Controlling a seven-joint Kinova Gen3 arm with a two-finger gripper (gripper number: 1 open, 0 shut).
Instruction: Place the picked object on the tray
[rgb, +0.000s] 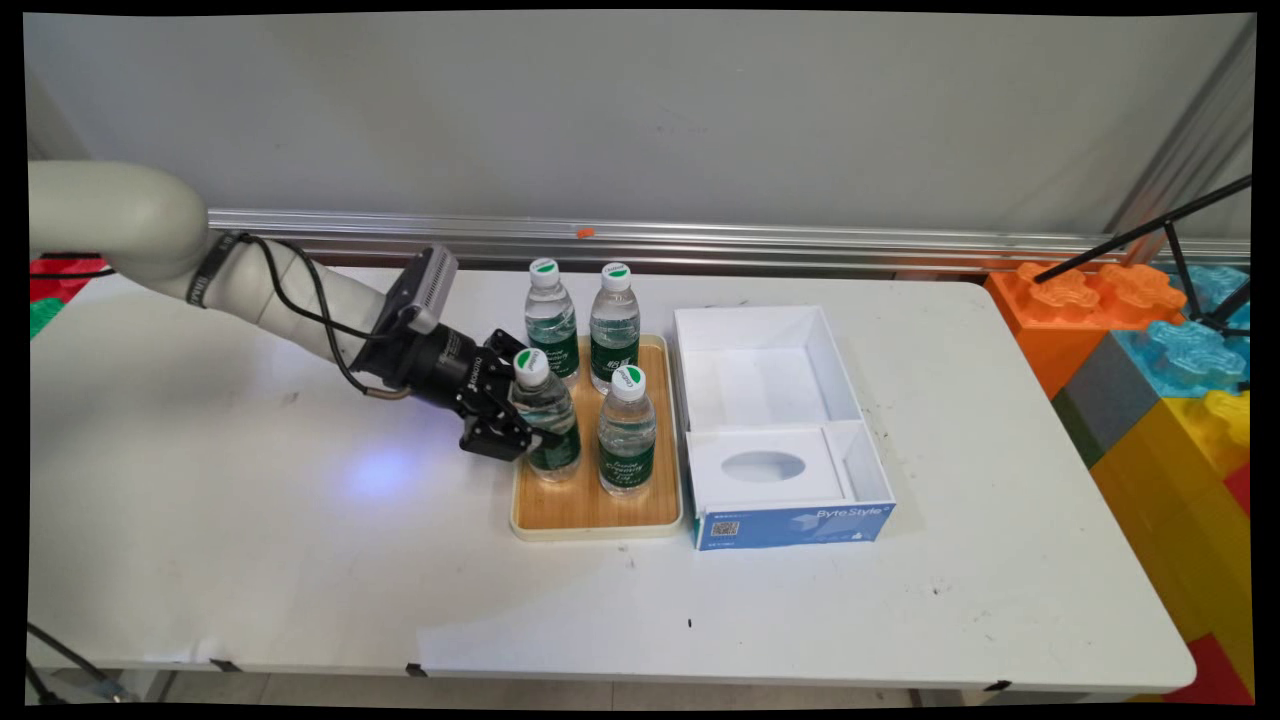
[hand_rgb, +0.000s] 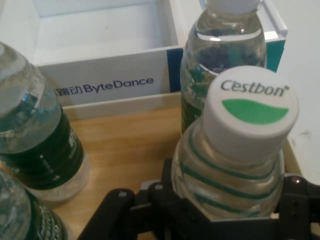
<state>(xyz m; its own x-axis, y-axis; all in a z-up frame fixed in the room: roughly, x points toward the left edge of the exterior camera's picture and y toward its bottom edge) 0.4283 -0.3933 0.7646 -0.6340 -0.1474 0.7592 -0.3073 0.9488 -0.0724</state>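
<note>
Broadly, a white table (rgb: 250, 560) carries an open white and blue box (rgb: 780, 420) lettered ByteStyle, and touching its left side a wooden tray (rgb: 590, 515) with four water bottles standing upright on it. At the tray's near-left corner the gripper (rgb: 515, 420) reaches in from the left, its black fingers (hand_rgb: 295, 192) clamped on the near-left bottle (rgb: 547, 420) just beneath its white Cestbon cap (hand_rgb: 252, 112). The other three bottles (rgb: 627, 430) stand close beside it.

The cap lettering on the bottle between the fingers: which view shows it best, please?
The hand view: the cap is right of centre and reads Cestbon. The main view shows that cap only as a small white-and-green disc.
</note>
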